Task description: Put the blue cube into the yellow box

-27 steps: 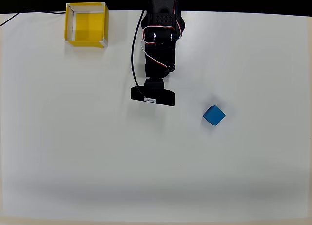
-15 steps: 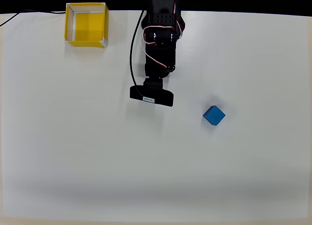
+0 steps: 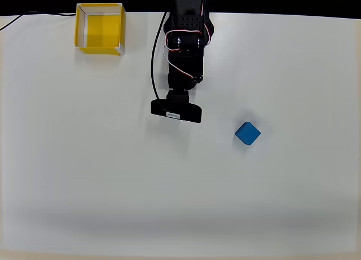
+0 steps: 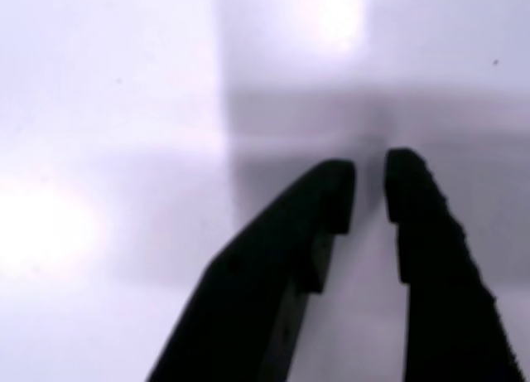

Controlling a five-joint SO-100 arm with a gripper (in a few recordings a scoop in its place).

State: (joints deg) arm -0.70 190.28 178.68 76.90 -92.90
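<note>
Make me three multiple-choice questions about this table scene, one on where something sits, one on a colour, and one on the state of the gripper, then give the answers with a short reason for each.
1. In the overhead view, where is the yellow box?
A. top left of the table
B. bottom right
C. centre

2. What colour is the cube?
A. red
B. blue
C. green

3. What is the gripper holding?
A. the cube
B. the box
C. nothing

Answers:
1. A, the box stands by the table's far edge at the upper left, left of the arm.
2. B, the cube lying right of the arm is bright blue.
3. C, in the wrist view the fingertips stand slightly apart with only bare table between them, and the cube lies apart from the arm.
</note>
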